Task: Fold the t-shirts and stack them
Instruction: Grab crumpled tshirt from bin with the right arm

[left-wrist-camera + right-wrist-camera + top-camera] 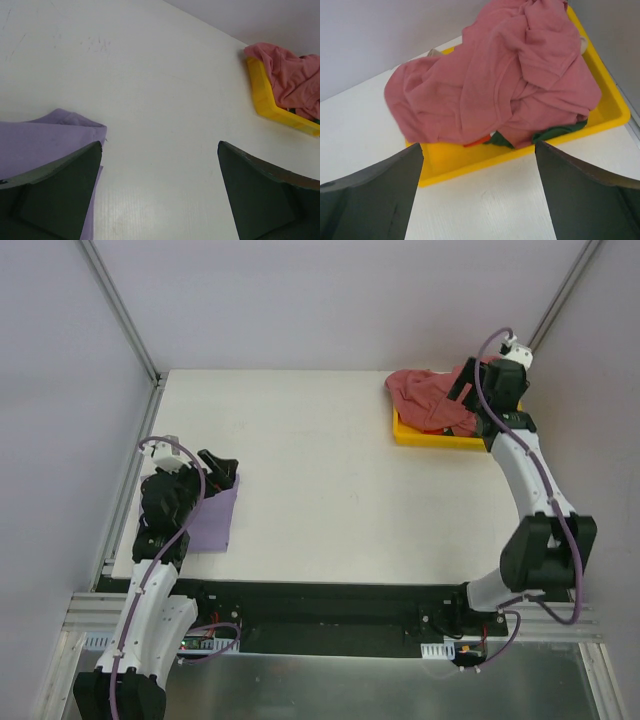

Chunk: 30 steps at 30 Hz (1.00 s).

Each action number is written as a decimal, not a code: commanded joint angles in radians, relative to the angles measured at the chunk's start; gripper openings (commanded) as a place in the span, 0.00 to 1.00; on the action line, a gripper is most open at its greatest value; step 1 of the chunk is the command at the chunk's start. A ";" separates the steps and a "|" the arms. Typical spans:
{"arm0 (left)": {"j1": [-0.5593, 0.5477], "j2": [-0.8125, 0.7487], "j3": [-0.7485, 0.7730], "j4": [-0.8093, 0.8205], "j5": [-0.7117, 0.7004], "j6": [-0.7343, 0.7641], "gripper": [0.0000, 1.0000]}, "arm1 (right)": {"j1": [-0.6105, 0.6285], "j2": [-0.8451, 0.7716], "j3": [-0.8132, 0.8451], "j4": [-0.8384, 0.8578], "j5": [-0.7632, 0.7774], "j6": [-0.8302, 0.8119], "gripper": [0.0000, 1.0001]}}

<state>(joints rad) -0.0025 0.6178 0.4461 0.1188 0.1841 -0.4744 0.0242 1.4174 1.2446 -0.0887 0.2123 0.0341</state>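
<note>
One pink t-shirt (495,85) heaped just ahead of right gripper (479,150) — jaws wide.

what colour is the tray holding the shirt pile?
The tray is yellow, clearest in the right wrist view.

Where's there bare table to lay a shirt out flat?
The table is bare across its middle, between the lavender t-shirt at the left edge and the yellow tray. The far right corner is crowded: the red-pink t-shirt heaps the tray.
</note>
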 commanded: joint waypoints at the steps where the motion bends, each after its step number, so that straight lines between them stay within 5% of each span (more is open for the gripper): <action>1: 0.006 0.016 0.029 0.064 0.038 0.007 0.99 | -0.003 0.271 0.283 -0.213 0.143 0.052 0.96; 10: 0.006 0.043 0.031 0.081 0.051 -0.006 0.99 | -0.006 0.790 0.930 -0.443 0.222 0.061 0.96; 17: 0.004 0.045 0.026 0.079 0.023 -0.006 0.99 | -0.013 0.822 0.854 -0.372 0.251 0.113 0.99; 25: 0.004 0.068 0.039 0.065 0.005 -0.003 0.99 | -0.020 0.890 0.938 -0.382 0.170 0.059 0.51; 27: 0.006 0.066 0.043 0.059 0.000 0.002 0.99 | -0.020 0.894 0.958 -0.398 0.164 0.055 0.30; 28: 0.004 0.063 0.043 0.055 -0.002 0.003 0.99 | -0.020 0.884 0.957 -0.398 0.139 0.049 0.01; 30: 0.006 0.053 0.045 0.050 -0.008 0.008 0.99 | -0.021 0.858 0.951 -0.398 0.086 0.036 0.01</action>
<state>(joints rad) -0.0025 0.6868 0.4473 0.1448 0.1993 -0.4759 -0.0006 2.2921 2.1548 -0.4679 0.3939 0.0875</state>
